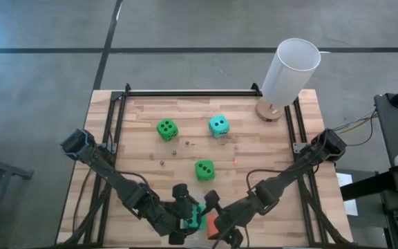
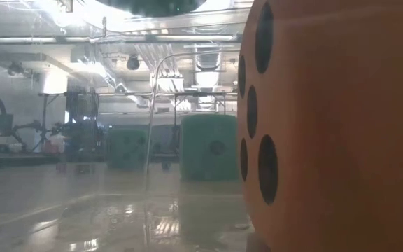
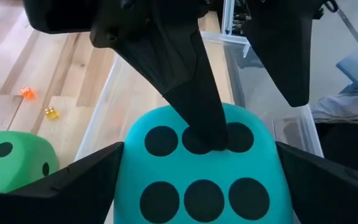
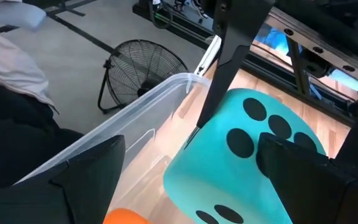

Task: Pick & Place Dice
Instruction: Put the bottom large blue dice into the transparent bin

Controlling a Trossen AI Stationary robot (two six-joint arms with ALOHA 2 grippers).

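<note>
Left gripper [image 1: 185, 221] raised over the table's near edge, arm folded in from the left corner, fingers [image 3: 73, 180] spread wide with a teal die [image 3: 204, 168] held between them. Right gripper [image 1: 213, 225] just beside it, arm bent in from the right corner, jaws also wide, hovering over the same die and an orange die [image 1: 211, 223] well below it. Only the orange die inside a clear plastic bin [image 4: 135, 118]. Farther up the wooden table [image 1: 137, 124]: two green dice [image 1: 166, 128] [image 1: 204, 169] and another teal die [image 1: 218, 125], well apart. White cylinder [image 1: 290, 69] at the far right corner.
</note>
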